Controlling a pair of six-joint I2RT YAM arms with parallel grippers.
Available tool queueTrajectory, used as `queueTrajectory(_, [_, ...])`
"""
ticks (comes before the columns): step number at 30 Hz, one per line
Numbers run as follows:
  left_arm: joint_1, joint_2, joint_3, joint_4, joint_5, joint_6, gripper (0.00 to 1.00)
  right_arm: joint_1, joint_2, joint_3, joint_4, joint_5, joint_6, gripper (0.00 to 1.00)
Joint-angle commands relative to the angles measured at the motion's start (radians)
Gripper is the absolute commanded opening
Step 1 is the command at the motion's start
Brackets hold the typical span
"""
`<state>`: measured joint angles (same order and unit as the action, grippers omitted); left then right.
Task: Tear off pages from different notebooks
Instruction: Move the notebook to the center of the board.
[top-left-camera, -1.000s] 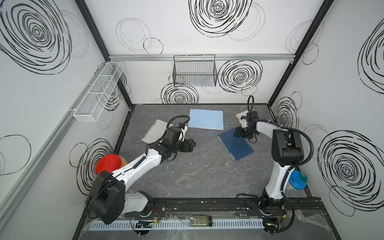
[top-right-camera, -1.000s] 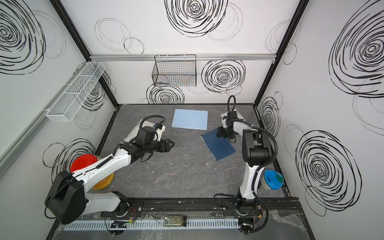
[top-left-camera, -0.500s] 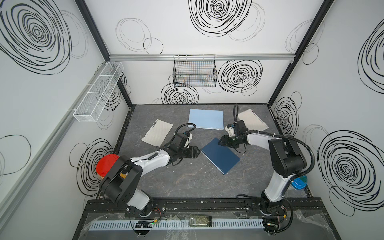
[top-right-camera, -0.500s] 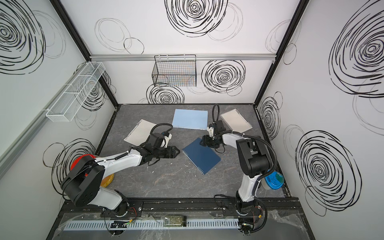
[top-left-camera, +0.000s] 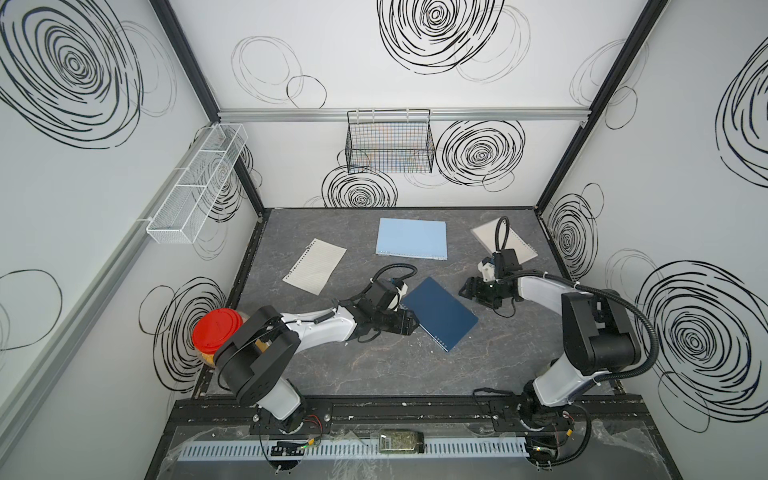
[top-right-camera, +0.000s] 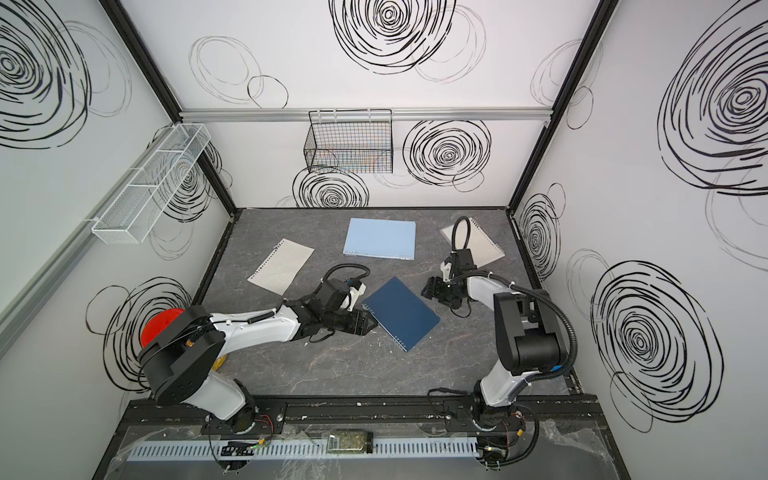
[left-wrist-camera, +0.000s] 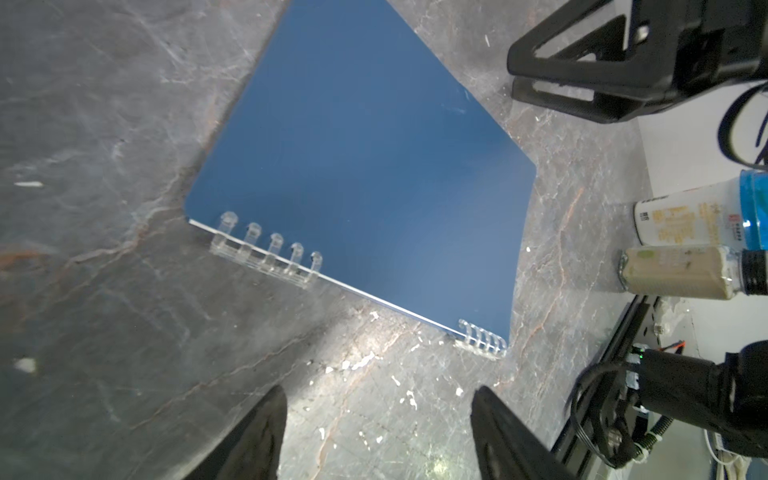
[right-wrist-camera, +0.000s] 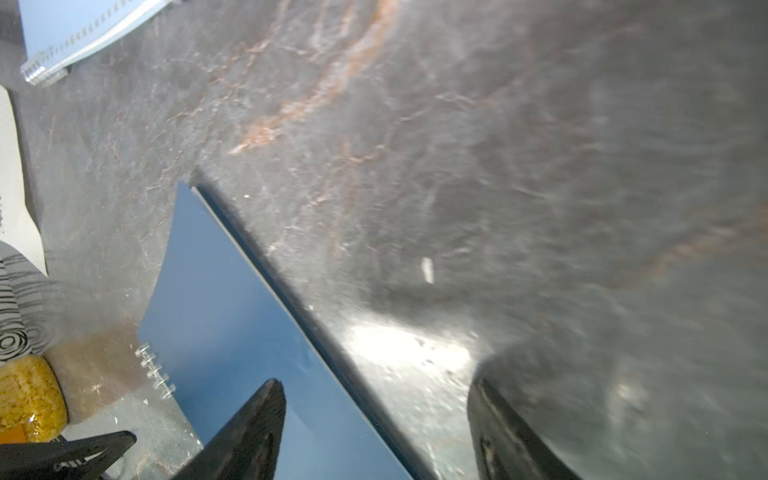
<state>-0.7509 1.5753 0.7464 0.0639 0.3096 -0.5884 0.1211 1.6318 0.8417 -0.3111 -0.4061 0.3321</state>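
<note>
A flat, smooth dark blue notebook (top-left-camera: 440, 316) lies in the middle of a grey marbled table (top-left-camera: 374, 374). Its long axis runs diagonally from far left to near right. Clear plastic rings line the long edge facing the left gripper (top-left-camera: 412, 324), which sits just beside it, jaws wide apart and empty. The right gripper (top-left-camera: 466, 286), near the opposite edge, also gapes empty.

Front table strip (top-left-camera: 374, 365) open; navy notebook (top-left-camera: 440, 313) blocks centre, light-blue notebook (top-left-camera: 411, 244) behind.
</note>
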Motion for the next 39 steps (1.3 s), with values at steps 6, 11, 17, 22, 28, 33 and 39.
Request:
queueTrajectory(6, [0.005, 0.077, 0.039, 0.069, 0.025, -0.010, 0.73, 0.013, -0.008, -0.027, -0.031, -0.077, -0.029, 0.72])
queueTrajectory(11, [0.046, 0.111, 0.043, 0.095, 0.040, -0.032, 0.72, 0.076, 0.045, 0.022, -0.025, -0.088, -0.012, 0.72])
queueTrajectory(17, [0.118, 0.119, 0.010, 0.143, 0.073, -0.047, 0.72, 0.200, 0.128, 0.075, 0.004, -0.097, 0.032, 0.71])
queueTrajectory(22, [0.186, 0.115, -0.021, 0.142, 0.086, -0.030, 0.71, 0.322, 0.183, 0.108, 0.064, -0.103, 0.106, 0.71])
queueTrajectory(28, [0.273, 0.141, 0.001, 0.120, 0.106, 0.016, 0.71, 0.442, 0.224, 0.159, 0.128, -0.106, 0.191, 0.71])
queueTrajectory(33, [0.328, 0.168, 0.085, 0.028, 0.103, 0.072, 0.68, 0.454, 0.233, 0.183, 0.130, -0.046, 0.230, 0.71])
queueTrajectory(39, [0.334, 0.112, 0.061, -0.033, 0.054, 0.096, 0.68, 0.454, 0.206, 0.149, 0.128, 0.010, 0.258, 0.71])
